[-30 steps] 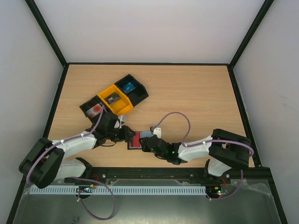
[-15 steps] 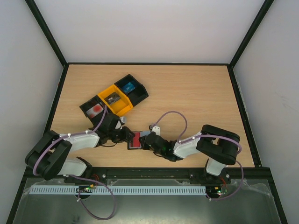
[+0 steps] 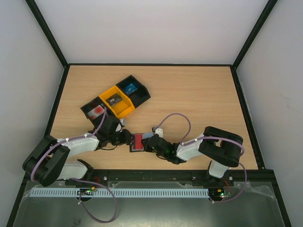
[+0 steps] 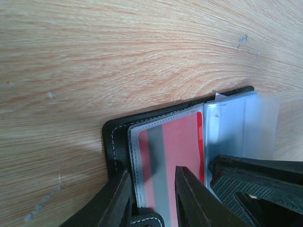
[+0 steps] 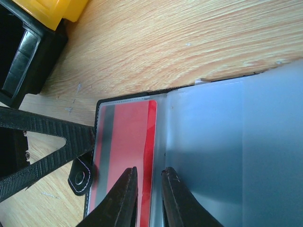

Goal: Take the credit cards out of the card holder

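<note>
Open card holder (image 4: 112, 142) flat on the bench (image 3: 199, 94) near its 6 o'clock edge, red card (image 4: 182, 142) sleeved inside. Narrowly parted left pincer (image 4: 152, 177) astride the holder's 9 o'clock border. Narrower right pincer (image 5: 148, 172) over the card's 3 o'clock edge. Grip impossible to tell for either. Versus one second earlier: right arm drawn toward 9 o'clock, holder unmoved.

White shells and black joints on the left arm (image 3: 75, 144) and right arm (image 3: 194, 149); looping lilac cables (image 3: 177, 118); matte black fingers (image 4: 116, 203)
</note>
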Available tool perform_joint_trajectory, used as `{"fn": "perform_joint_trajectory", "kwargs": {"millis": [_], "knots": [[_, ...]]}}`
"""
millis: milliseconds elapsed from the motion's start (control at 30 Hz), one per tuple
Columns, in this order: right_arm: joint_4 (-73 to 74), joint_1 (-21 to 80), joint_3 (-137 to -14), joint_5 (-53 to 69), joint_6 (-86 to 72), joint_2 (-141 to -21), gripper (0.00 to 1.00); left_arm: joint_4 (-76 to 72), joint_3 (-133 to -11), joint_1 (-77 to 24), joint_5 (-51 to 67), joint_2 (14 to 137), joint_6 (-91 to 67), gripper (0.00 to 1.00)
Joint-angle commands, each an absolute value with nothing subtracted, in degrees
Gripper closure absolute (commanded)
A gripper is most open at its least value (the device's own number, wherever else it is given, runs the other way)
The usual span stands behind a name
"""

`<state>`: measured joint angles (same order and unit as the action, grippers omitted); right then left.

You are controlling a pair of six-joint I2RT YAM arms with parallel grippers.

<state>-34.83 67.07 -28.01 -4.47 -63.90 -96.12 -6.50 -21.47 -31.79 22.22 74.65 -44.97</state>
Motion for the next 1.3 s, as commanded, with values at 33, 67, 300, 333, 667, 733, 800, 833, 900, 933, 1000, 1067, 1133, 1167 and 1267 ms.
{"fn": "perform_joint_trajectory", "kwargs": {"millis": [33,67,300,333,667,733,800,833,900,933,1000,1067,1133,1167,1267], "knots": [[-35.4,66.7,-28.0,-4.2,-64.7,-97.3,0.83,-6.3,-19.8,-31.3,22.5,75.4,-44.0,0.71],[-35.7,66.7,-28.1,-4.0,-64.8,-97.5,0.83,-6.4,-19.6,-31.3,22.7,75.3,-44.1,0.71],[-36.2,66.7,-29.0,-3.1,-64.7,-99.1,0.83,-6.8,-19.5,-31.4,23.0,75.1,-44.6,0.71],[-36.2,66.7,-29.0,-3.1,-64.8,-99.2,0.83,-6.7,-19.5,-31.4,22.9,75.1,-44.6,0.71],[-37.9,66.6,-28.8,-3.2,-65.3,-100.4,0.83,-7.7,-19.3,-31.4,23.3,76.3,-45.3,0.71],[-37.9,66.5,-29.0,-3.2,-65.2,-100.5,0.83,-7.8,-19.3,-31.3,23.3,76.2,-45.6,0.71],[-37.6,66.5,-29.3,-3.2,-65.1,-100.6,0.83,-7.8,-19.1,-31.3,23.1,76.1,-45.7,0.71],[-37.1,66.5,-29.5,-3.2,-65.0,-100.7,0.83,-7.8,-19.1,-31.4,23.1,76.0,-45.7,0.71],[-36.1,66.4,-30.0,-3.6,-65.0,-100.7,0.83,-7.9,-18.9,-31.3,23.0,76.1,-46.0,0.71],[-35.9,66.4,-30.1,-3.8,-65.1,-100.6,0.83,-8.1,-18.9,-31.4,23.1,76.1,-46.0,0.71],[-35.9,66.4,-30.0,-4.2,-65.2,-100.4,0.83,-8.3,-18.9,-31.3,23.1,76.4,-46.1,0.71],[-35.6,66.3,-30.1,-4.6,-65.6,-100.3,0.83,-8.4,-18.9,-31.4,23.4,76.8,-45.9,0.73],[-35.0,66.3,-30.3,-5.1,-66.0,-100.3,0.83,-8.5,-18.9,-31.4,23.6,76.8,-46.0,0.77],[-34.9,66.3,-30.3,-5.4,-66.2,-100.2,0.83,-8.5,-19.0,-31.4,23.7,76.7,-46.1,0.78],[-34.5,66.3,-30.1,-5.9,-66.5,-99.7,0.83,-7.5,-19.8,-31.3,24.2,75.1,-46.3,0.78]]}}
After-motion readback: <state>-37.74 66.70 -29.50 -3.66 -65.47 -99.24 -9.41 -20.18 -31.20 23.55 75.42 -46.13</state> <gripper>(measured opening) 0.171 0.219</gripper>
